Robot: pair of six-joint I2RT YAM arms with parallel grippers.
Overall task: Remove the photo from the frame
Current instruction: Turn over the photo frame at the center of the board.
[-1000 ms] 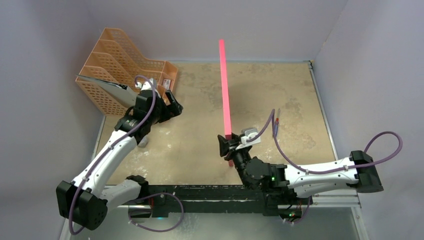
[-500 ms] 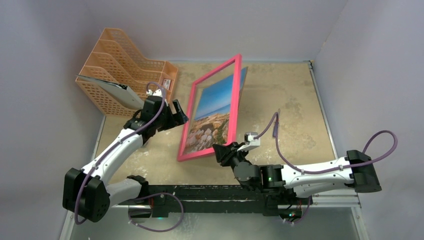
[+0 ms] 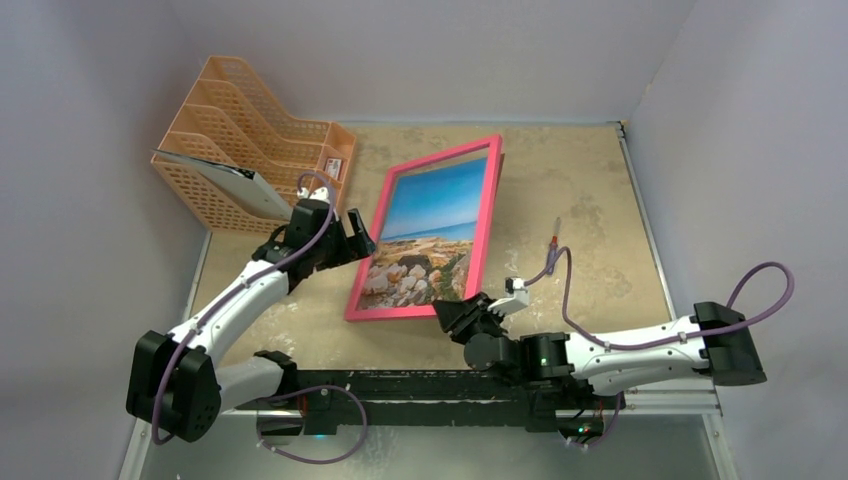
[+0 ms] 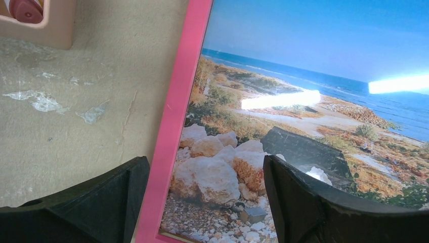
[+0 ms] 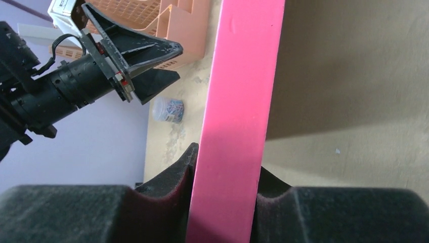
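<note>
Photo point(image 3: 428, 232): glossy print, blue sky and sea above, pale rocks and brown shore below. Location: partly out of the frame point(image 3: 482, 218), hanging behind it, picture side up, glare streaks across its surface in the left wrist view point(image 4: 303, 61). Far edge seen free of the frame.

Frame: thin pink-red rectangle, mid-table, angled so its long sides run from near left to far right. It casts a broad shadow on the table point(image 3: 580, 180) under the held rail, so at least that part is off the surface; whether the far end rests on the table cannot be told. The back and its clips are not in view.

Task status, as judged: removal under way. Photo to be freed from the back, which faces down. Part of the extraction remains.

Right gripper point(image 3: 462, 312): at the frame's near right corner, forearm low and stretched leftward along the near table edge. Foam pads point(image 5: 167, 187) are pressed on either side of the pink rail point(image 5: 243, 101), gripping it.

Left gripper point(image 3: 358, 232): arm reaching forward from the near left, wrist tipped down over the frame's left rail point(image 4: 177, 126). Fingers point(image 4: 96, 202) spread wide, one above bare table, the other above the print; they straddle the rail, holding nothing, and contact is not evident.

Orange mesh file rack point(image 3: 250, 130): far left, just beyond the left gripper, apart from the frame.
</note>
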